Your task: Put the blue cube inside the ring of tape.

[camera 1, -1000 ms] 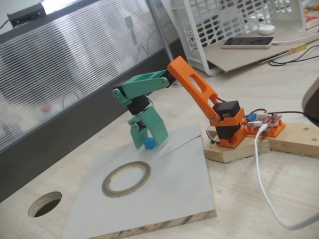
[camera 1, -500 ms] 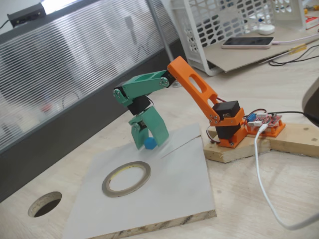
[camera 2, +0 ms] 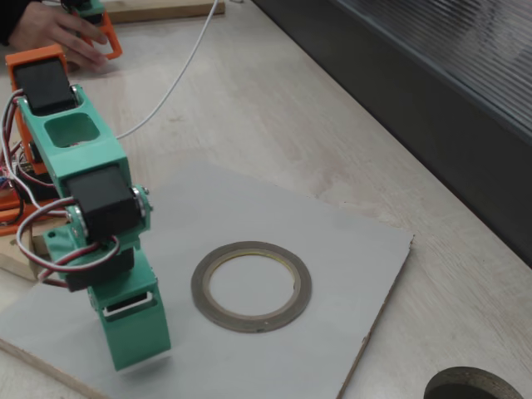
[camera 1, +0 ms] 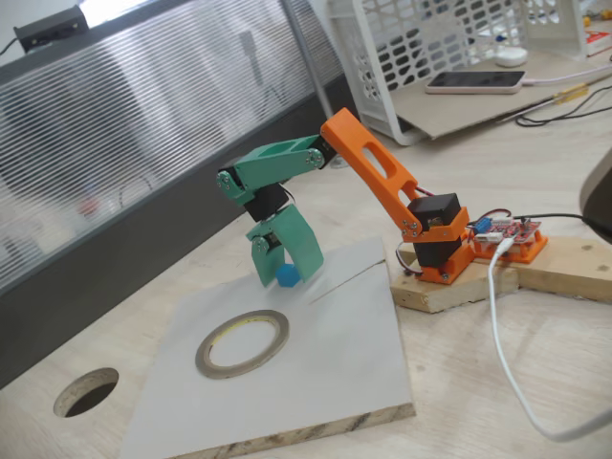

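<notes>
A fixed view shows the gripper (camera 1: pixel 279 270) at frame centre, its green jaws open around the blue cube (camera 1: pixel 287 276), which sits on the grey board (camera 1: pixel 354 354); the ring of tape (camera 1: pixel 243 343) lies lower left, its centre empty. In the other fixed view the ring of tape (camera 2: pixel 251 285) sits centre, gripper (camera 2: pixel 133 328) lower left. Judgement: grip the cube, carry it squarely over the opening, lower, then release.

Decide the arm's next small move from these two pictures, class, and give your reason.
Probably close on the blue cube: the claw is open around the cube on the grey board, beside the ring of tape, whose centre lies open.
</notes>
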